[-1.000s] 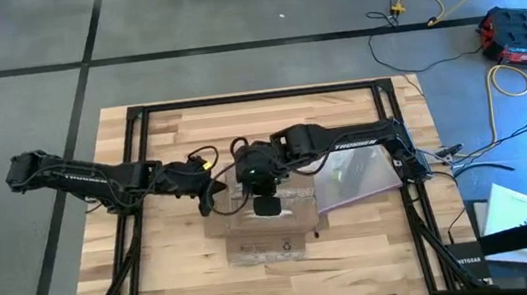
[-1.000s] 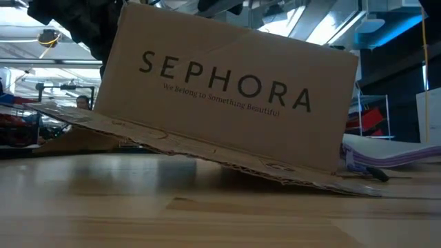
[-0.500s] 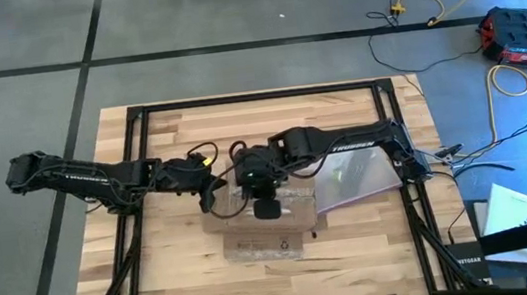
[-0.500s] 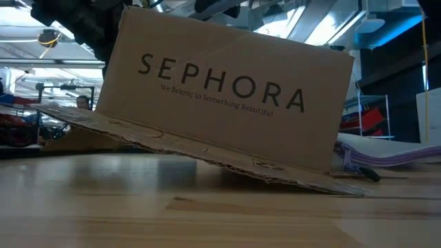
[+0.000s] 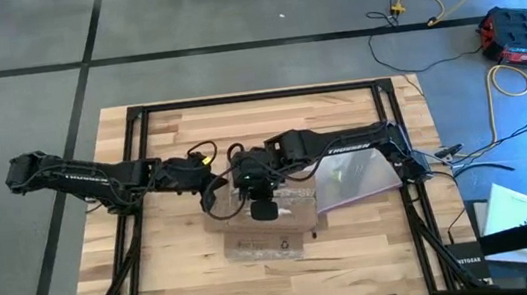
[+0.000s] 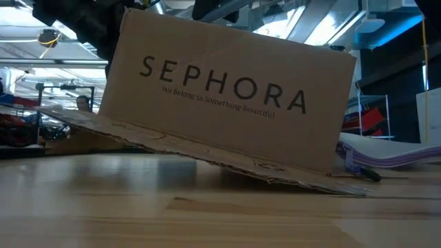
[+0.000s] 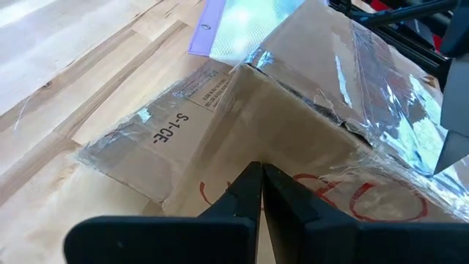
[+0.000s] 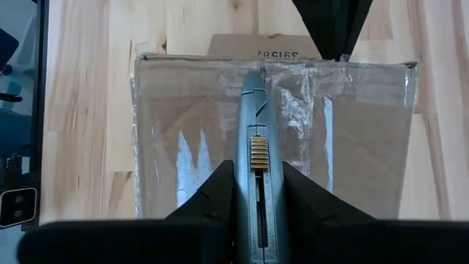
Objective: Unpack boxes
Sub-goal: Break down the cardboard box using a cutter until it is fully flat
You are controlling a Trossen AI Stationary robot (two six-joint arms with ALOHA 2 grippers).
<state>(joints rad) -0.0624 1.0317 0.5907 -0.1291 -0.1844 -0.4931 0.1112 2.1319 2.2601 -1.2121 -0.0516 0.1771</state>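
As the right gripper (image 8: 256,183) clamps a grey knife (image 8: 253,117) over the tilted mid-table box (image 5: 266,230), steadied by the clenched, empty left gripper (image 7: 261,192), the blade could skid off the glossy tape.

Brown box (image 6: 227,96), black SEPHORA lettering; grey knife (image 8: 254,147); purple-edged clear bag (image 5: 356,176).

Even overhead daylight, glare on the box (image 8: 271,139) tape, soft foreground blur along the table (image 6: 207,220).
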